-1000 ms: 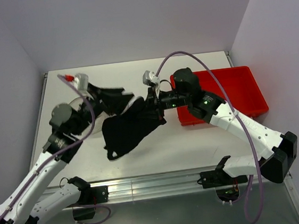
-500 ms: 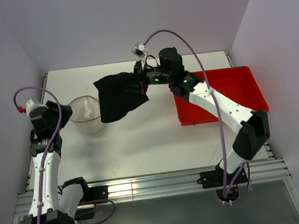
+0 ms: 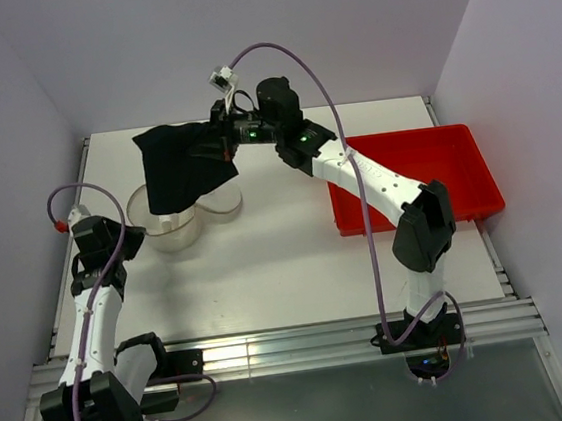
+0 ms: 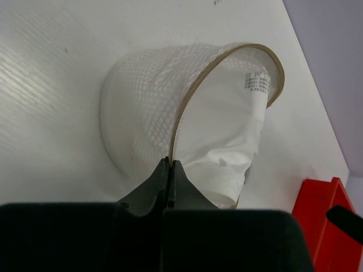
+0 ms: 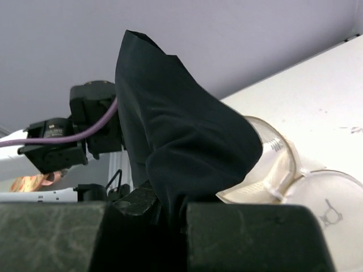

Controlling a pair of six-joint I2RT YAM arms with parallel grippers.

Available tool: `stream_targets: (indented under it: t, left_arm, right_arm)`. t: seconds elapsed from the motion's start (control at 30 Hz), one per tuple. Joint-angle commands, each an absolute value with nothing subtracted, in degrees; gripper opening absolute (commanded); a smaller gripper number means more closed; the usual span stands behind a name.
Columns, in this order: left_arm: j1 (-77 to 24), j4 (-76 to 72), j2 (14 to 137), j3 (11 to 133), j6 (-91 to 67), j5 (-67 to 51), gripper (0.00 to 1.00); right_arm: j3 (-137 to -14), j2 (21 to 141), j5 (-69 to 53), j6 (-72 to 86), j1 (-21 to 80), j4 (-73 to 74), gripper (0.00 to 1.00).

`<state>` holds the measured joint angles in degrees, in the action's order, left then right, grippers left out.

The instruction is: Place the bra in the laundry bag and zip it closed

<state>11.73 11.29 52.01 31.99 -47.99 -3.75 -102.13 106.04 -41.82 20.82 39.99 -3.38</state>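
The black bra [image 3: 181, 166] hangs from my right gripper [image 3: 223, 141], which is shut on its upper edge, just above and behind the laundry bag [image 3: 168, 230]. In the right wrist view the bra [image 5: 181, 141] fills the middle, bunched between the jaws of the right gripper [image 5: 170, 209], with the bag's opening [image 5: 272, 164] behind it. The bag stands open on the white table, and its round lid [image 3: 223, 209] lies flat to its right. My left gripper [image 4: 170, 162] is shut on the bag's tan rim [image 4: 187, 107], and the white mesh wall [image 4: 136, 113] lies to the left of it.
A red rectangular bin [image 3: 413, 178] stands on the right side of the table, and its corner [image 4: 317, 221] shows in the left wrist view. The table's left edge [image 3: 76, 222] runs close to my left arm. Purple walls enclose the back and sides.
My right gripper carried the bra left and back until it hung over the bag. The left arm drew back to the bag's left side and shut on its rim.
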Motion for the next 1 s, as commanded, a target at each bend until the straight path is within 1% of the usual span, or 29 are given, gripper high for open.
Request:
stream_targets:
  t: [0.0,0.17,0.27,0.4,0.7,0.8,0.97]
  left_arm:
    - [12.0,4.8,51.3,30.3,-49.9,-11.1,0.00]
    - [9.9,-3.4,48.6,26.5,-54.4,-21.6,0.00]
    - [8.4,-5.3,44.8,25.1,-57.1,-23.6,0.00]
    - [8.2,-4.3,40.5,23.1,-58.4,-25.2,0.00]
    - [8.1,-0.5,37.3,18.6,-57.3,-23.6,0.00]
    - [7.6,-0.2,36.9,17.3,-57.0,-22.7,0.00]
    - [7.2,7.1,36.3,19.4,-53.4,-17.0,0.00]
  right_arm:
    - [-106.4,107.7,-39.4,22.4,41.4,-6.3,0.00]
    - [-105.5,106.5,-37.8,21.3,41.6,-4.0,0.00]
    - [-104.1,104.2,-36.0,19.7,41.9,-1.6,0.00]
    - [-103.3,103.4,-37.4,21.2,42.4,-1.4,0.00]
    - [-99.8,107.2,-37.6,22.7,43.3,-2.3,0.00]
    - [-101.2,109.2,-35.3,20.8,43.3,-0.4,0.00]
    - [-105.2,112.1,-30.9,17.3,43.2,4.3,0.00]
